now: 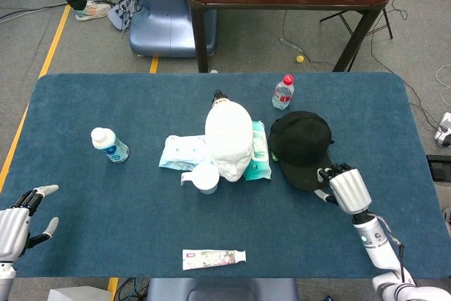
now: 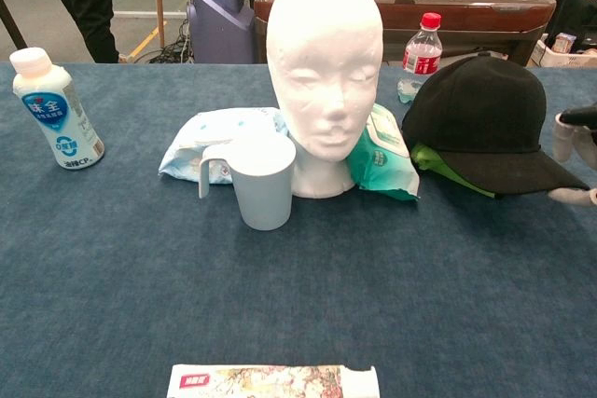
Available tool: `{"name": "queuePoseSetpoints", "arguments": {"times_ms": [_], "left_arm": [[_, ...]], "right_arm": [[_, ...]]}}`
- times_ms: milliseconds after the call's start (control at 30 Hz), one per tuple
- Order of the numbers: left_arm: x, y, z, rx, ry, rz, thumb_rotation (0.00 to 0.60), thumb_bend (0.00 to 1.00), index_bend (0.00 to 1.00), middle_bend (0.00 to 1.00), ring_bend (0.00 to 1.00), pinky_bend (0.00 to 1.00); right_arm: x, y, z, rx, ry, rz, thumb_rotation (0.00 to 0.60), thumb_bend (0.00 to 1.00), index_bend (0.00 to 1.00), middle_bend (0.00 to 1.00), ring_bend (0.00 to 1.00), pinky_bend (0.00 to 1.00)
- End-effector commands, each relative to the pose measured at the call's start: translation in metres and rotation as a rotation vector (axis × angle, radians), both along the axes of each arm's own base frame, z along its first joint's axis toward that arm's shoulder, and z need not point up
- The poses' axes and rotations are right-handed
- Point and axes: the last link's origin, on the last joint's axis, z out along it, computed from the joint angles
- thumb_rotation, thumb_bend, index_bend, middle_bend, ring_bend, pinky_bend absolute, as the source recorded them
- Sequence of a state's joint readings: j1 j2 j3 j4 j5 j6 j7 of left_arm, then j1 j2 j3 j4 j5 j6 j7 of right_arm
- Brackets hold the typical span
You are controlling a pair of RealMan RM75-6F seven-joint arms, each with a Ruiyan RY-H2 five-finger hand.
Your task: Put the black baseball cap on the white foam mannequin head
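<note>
Black fabric fills the space just ahead of our right hand point(image 1: 344, 188) in the head view: the black baseball cap point(image 1: 301, 146) has its brim tip pinched in our fingers point(image 1: 328, 175), and the crown lies beyond them, toward the mannequin. The white foam mannequin head point(image 1: 229, 139) stands further off on the far side of the cap from those fingers, bare, with a white cup point(image 1: 206, 177) and two wet-wipe packs point(image 1: 183, 150) crowded at its base. Our left hand point(image 1: 17, 222) hangs above the table's near corner, well apart from everything, its fingers spread and holding nothing. A toothpaste box point(image 1: 213, 258) lies near the table's front edge.

From the chest view we see the cap point(image 2: 480, 123) tilted, brim point(image 2: 522, 174) lifted off the blue tablecloth point(image 2: 112, 267) so that something green shows under it, while the rear of the crown looks to sit against the wipe pack beside the foam head point(image 2: 324, 72). Our right hand point(image 2: 576, 151) shows only at the frame edge, fingers at the brim tip. A milk bottle point(image 2: 56, 109) stands far off, and a red-capped water bottle point(image 2: 423, 58) stands behind the cap.

We judge the grasp made and the lift just begun; carrying the cap over and seating it on the head is all left to do.
</note>
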State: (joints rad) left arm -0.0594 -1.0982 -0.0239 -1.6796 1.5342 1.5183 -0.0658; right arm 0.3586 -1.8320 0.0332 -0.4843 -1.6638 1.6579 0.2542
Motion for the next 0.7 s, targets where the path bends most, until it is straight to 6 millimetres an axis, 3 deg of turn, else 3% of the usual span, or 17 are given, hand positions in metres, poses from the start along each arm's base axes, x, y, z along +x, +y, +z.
{"name": "queuePoseSetpoints", "arguments": {"times_ms": [33,267,433,700], "left_arm": [[0.0,0.0,0.0,-0.002,0.001,0.0,0.6,0.31,0.22,0.25,0.24,0.42],[0.0,0.0,0.0,-0.002,-0.001,0.001,0.6,0.31,0.22,0.25,0.24,0.42],[0.0,0.0,0.0,-0.001,-0.003,0.001,0.6,0.31,0.23,0.25,0.24,0.42],[0.0,-0.001,0.002,0.002,-0.008,0.001,0.6,0.31,0.23,0.25,0.24,0.42]], "right_arm": [[0.003,-0.005,0.004,-0.022,0.007,0.011,0.6,0.0,0.51,0.62,0.48,0.64],[0.014,-0.016,0.009,-0.051,0.04,0.041,0.6,0.0,0.39,0.45,0.34,0.58],[0.026,-0.021,0.008,-0.046,0.031,0.081,0.6,0.01,0.37,0.43,0.33,0.57],[0.031,-0.027,0.004,-0.037,0.049,0.076,0.6,0.26,0.37,0.43,0.33,0.57]]}}
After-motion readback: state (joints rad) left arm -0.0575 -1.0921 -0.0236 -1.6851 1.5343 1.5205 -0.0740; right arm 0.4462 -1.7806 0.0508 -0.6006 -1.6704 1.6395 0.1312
